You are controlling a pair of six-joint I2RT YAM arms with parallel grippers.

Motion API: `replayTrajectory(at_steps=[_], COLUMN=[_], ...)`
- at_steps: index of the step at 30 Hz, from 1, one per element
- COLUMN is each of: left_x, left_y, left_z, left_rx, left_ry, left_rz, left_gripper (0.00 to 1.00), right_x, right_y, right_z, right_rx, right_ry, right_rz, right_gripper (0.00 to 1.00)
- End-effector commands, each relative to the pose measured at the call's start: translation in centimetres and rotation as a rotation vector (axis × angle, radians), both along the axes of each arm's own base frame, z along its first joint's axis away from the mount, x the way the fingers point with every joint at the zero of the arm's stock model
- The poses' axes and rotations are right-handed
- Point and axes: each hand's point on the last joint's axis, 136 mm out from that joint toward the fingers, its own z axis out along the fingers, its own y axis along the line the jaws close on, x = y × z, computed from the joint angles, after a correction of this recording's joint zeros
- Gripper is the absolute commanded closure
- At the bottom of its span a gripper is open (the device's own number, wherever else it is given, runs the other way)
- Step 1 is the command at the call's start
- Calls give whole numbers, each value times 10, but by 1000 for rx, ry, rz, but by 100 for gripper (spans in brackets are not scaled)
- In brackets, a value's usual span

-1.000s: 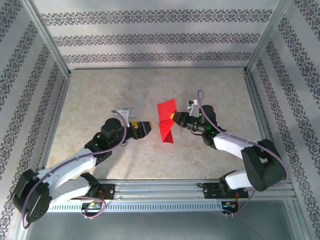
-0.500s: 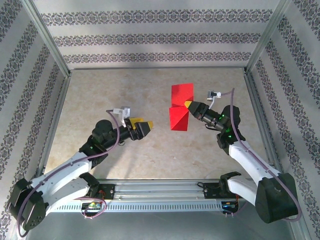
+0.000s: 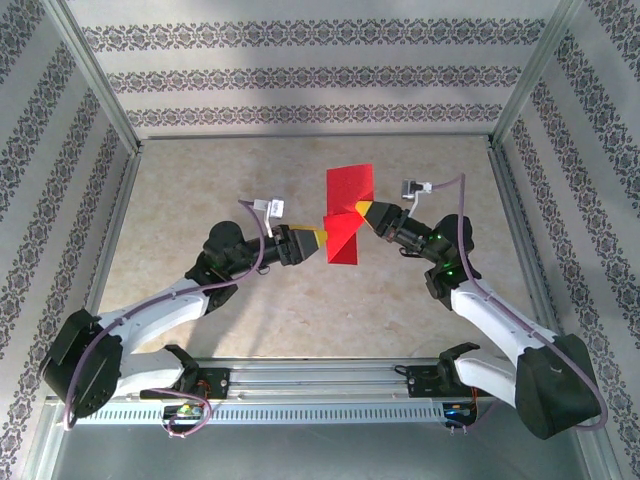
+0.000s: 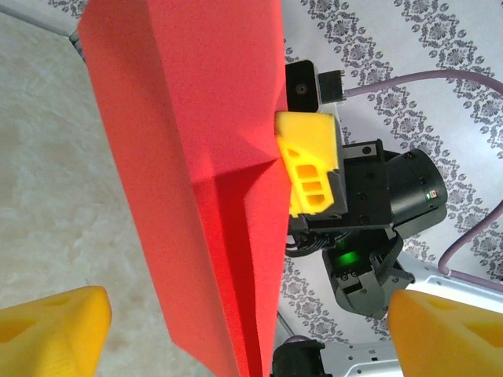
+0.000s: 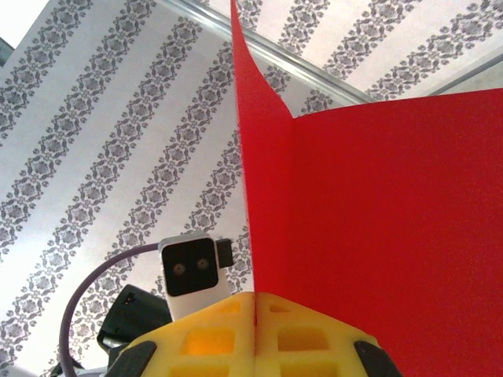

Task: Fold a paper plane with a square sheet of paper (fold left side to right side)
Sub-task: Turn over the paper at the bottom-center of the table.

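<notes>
The left gripper (image 3: 312, 238) stands nearest, with its yellow fingers spread wide. In the left wrist view the lower corner of the square sheet of paper (image 4: 181, 157) hangs between those two fingers (image 4: 49, 334), and whether either one touches it cannot be told. If they close here, they may catch only one layer, or bite across the crease at a slant, which would leave a stray dent where the fold is meant to run.

The sheet (image 3: 348, 215) is held up in the air above the table (image 3: 200, 180), part folded, its two red flaps splayed at an angle along a crease. Nothing supports it from below. Thin paper like this probably flexes at any push, so a sideways nudge from the left arm could swing the flaps out of line and make the left-to-right edges meet unevenly.

Just beyond, the right gripper (image 3: 368, 210) has its fingers pressed together, pinching the sheet at the edge where the crease ends, as its own wrist view shows (image 5: 255, 326). That grip covers only a small patch. A tug against it could tear the paper there, or slide it free so that it drops to the table.
</notes>
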Motion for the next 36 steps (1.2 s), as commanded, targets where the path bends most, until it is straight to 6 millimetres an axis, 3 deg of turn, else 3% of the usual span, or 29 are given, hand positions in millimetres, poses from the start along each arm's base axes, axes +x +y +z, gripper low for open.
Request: replayTrajectory(at_steps=[1,7,16,27,36], left_x=[-6,-5,-4,-2,-4], left_y=[-9,-15,-14,-10,-3], left_z=[33,36,34,29,9], left_rx=[-84,-113,-104,-64,73], left_ry=[-75,-85,-83,-74,-48], left_rz=[-49,-78,-60,-29,9], left_gripper=[13,29,57,84,95], right_x=[-3,-4,0,0,2], right_y=[6,19,18,15,-10], right_z=[31,28,18,7,-27], right_rx=[51,53,47,16,-105], right_ry=[-88,-77,-53,-36,21], right_rz=[12,53,34,16,-76], right_gripper=[100,100,100,73,51])
